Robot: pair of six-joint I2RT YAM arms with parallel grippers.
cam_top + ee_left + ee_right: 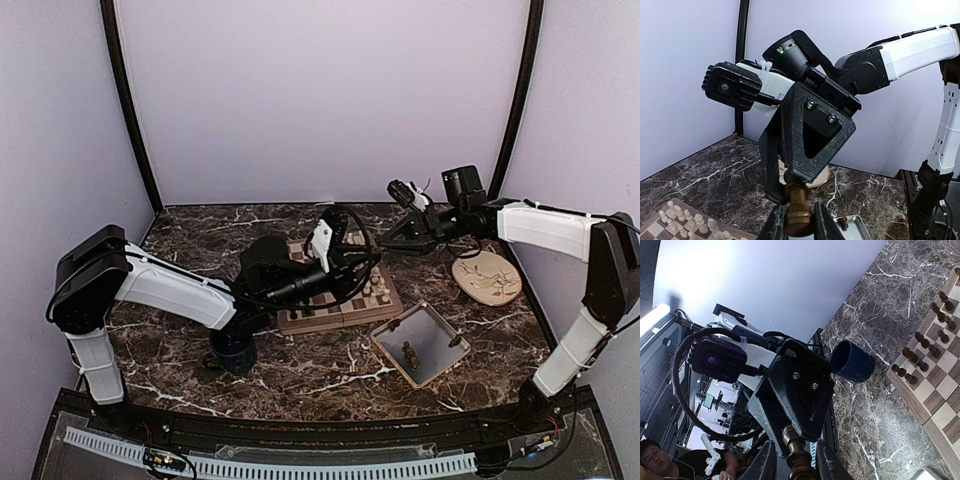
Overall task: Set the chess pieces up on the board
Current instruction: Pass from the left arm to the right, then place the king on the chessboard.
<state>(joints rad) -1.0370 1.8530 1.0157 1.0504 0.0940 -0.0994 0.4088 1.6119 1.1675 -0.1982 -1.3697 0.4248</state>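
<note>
Dark chess piece (798, 212) is clamped in the left tool (799, 222), up in the air over the board (310, 322), and flanked by the right tool (797, 462). Actual contact can't be told, tbh. The left grip shouldn't be released until the right is squeezed firm low on the stem.

white arm shells (180, 290), black joints (88, 280), screwed triangular bracket (817, 112), looped cable (676, 390)

top: overhead, far | wrists: close, facing each other, sharing board (945, 405)
</note>
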